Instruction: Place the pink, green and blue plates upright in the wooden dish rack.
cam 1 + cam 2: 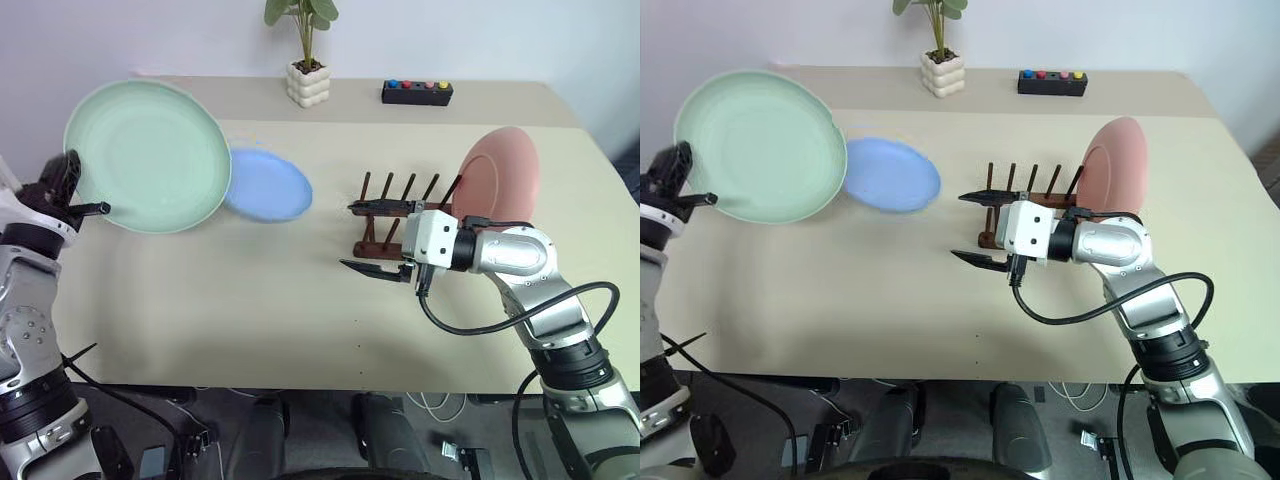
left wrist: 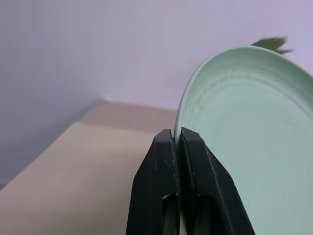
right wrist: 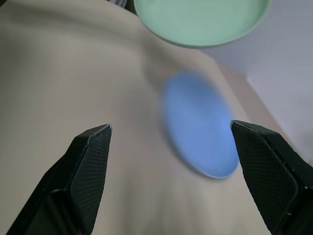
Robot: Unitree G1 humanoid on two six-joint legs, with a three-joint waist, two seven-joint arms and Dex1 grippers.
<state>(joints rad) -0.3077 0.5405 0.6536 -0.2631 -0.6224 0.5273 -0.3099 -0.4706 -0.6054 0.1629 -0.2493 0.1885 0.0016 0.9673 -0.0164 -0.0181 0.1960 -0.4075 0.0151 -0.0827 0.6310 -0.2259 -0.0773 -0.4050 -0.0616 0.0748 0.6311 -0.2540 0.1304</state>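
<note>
Head views: left gripper [image 1: 100, 209] pinches green plate [image 1: 150, 155] by its rim, lifted beside blue plate [image 1: 268, 185]; pink plate [image 1: 500, 175] stands in rack [image 1: 395, 215].

Left wrist: fingers [image 2: 161, 166] clench the thin, stiff, likely slippery edge.

Right wrist: right gripper [image 3: 171, 147] spread, empty.

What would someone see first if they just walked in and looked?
The big green plate, lifted off the table at the robot's left, its rim pinched in the shut left end effector. Then the pink plate standing upright at the right end of the wooden dish rack, and the blue plate lying flat between them.
</note>
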